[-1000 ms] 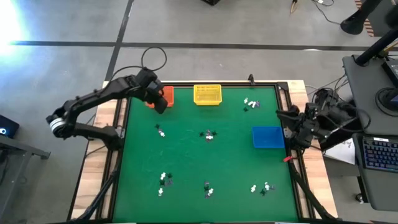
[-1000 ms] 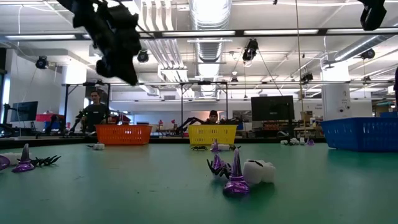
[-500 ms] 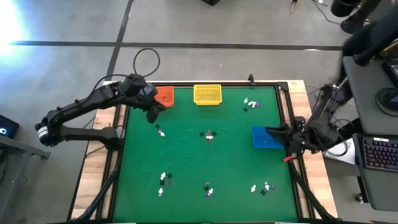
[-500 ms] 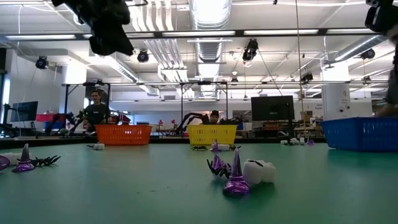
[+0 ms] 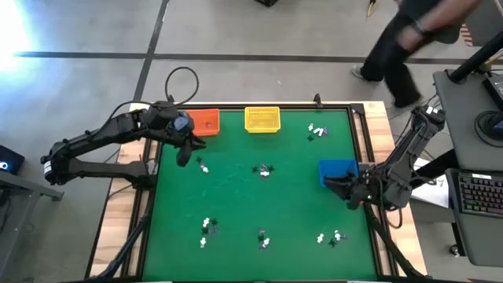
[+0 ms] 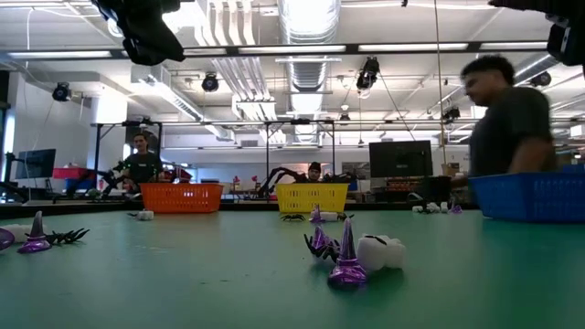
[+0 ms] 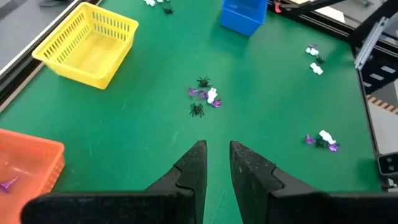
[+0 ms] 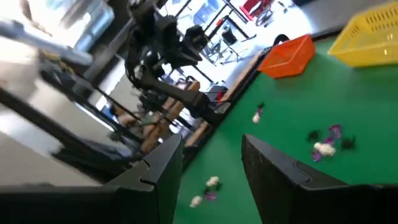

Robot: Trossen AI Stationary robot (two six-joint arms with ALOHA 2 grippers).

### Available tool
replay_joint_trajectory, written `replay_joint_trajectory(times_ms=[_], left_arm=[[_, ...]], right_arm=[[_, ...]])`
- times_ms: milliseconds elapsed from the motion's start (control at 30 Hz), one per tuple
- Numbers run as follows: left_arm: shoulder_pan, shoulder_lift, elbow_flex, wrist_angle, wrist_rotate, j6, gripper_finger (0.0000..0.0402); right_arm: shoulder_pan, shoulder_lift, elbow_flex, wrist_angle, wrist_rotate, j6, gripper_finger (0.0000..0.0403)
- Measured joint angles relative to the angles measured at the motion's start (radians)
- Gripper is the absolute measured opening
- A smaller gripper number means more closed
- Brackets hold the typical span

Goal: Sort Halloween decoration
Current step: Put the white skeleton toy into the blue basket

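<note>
Trinkets (image 5: 264, 170) sit in small clusters across the green bench (image 5: 236, 204): three along the bottom of the high view, one centre, one left of centre, one top right. Right end effector (image 5: 339, 187) at right edge by the blue basket (image 5: 338, 171), fingers apart, empty. Left end effector (image 5: 185, 153) upper left, just below the orange basket (image 5: 206, 121), fingers nearly together, apparently holding nothing. Yellow basket (image 5: 262, 119) top centre. Person (image 5: 405, 39) walking past, top right.

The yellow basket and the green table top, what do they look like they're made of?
Yellow basket: likely moulded plastic, given its uniform colour and slotted lattice walls. Green table top: apparently a matte mat or felt-like sheet, flat with no glare; exact material unclear.
</note>
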Motion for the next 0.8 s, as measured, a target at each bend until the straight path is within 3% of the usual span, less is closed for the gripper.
replay_joint_trajectory(times_ms=[233, 333, 800], left_arm=[[0.000, -0.002, 0.000, 0.000, 0.000, 0.017, 0.0052], [0.000, -0.002, 0.000, 0.000, 0.001, 0.027, 0.0052], [0.000, -0.003, 0.000, -0.001, 0.026, 0.062, 0.0052]], right_arm=[[-0.001, 0.042, 0.108, -0.002, 0.003, -0.317, 0.0152], [-0.001, 0.046, 0.169, -0.054, 0.004, -0.356, 0.0152], [-0.056, 0.066, 0.517, -0.826, 0.003, -0.365, 0.0152]])
